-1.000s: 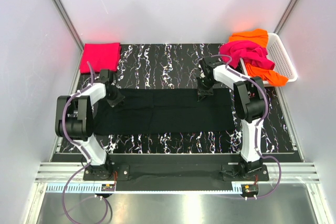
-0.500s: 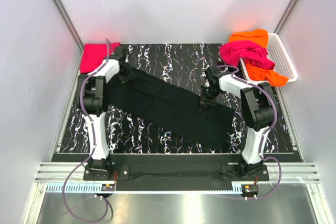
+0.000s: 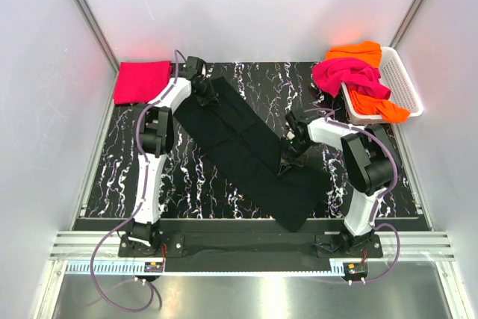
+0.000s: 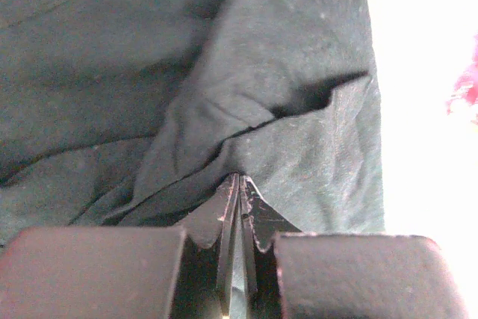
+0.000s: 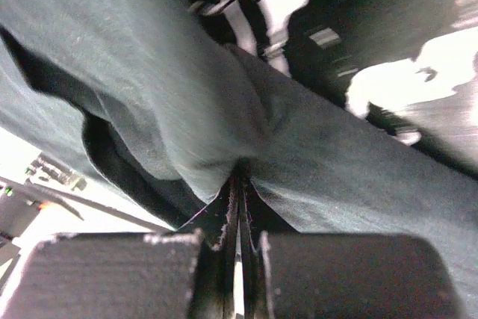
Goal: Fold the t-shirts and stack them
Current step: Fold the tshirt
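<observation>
Left & right jaws both closed, pinching black shirt (image 3: 246, 151), which lies diagonal across surface (image 3: 187, 184), far end near folded red shirt (image 3: 142, 81). Prob. mid-fold; next we need it laid flat, then folded end-to-end.

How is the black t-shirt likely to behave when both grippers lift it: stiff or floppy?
Probably floppy: the black t-shirt bunches into soft creases where the left gripper pinches it. Likely it sags between that grip and the right gripper, being one long thin sheet. It seems light, so a pull may drag it whole.
</observation>
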